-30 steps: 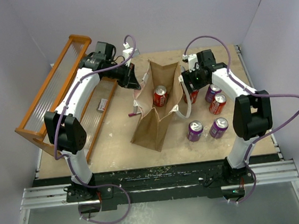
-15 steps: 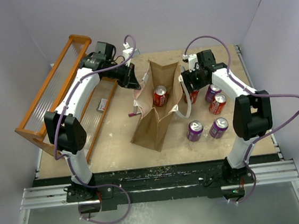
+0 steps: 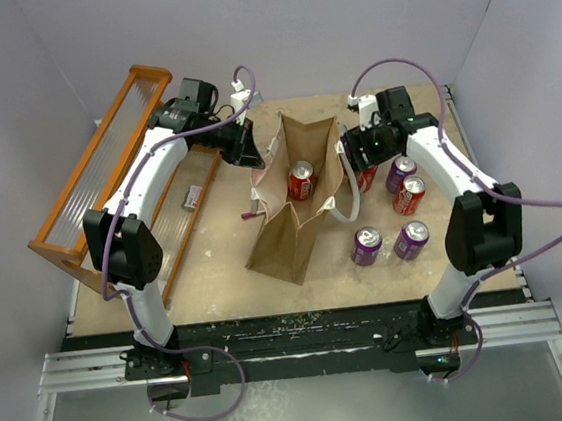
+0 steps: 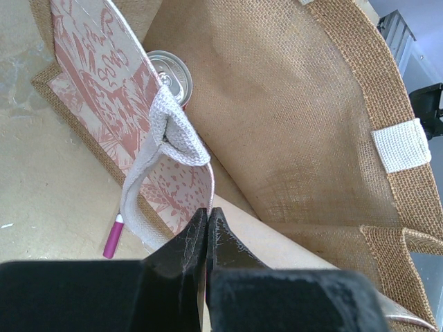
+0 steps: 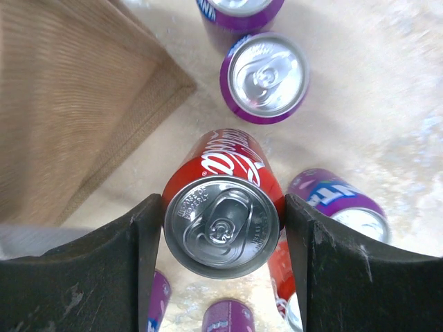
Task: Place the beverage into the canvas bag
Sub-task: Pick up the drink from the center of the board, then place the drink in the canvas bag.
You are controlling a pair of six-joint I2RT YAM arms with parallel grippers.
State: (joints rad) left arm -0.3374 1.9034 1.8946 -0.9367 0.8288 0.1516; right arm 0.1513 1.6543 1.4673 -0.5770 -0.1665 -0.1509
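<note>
Here the left gripper is pinched shut on the left rim of the canvas bag, apparently to keep its mouth open. The right gripper clasps an upright red can just beside the bag's right wall, among purple cans, seemingly ready for lifting in

Whole setup sits in a little booth with plain pale lavender-grey walls on three sides, and the light's soft and even. Work surface is a scuffed tan wooden tabletop. There's an aluminium rail along the near edge and an orange slatted rack tilted along the left side.
</note>
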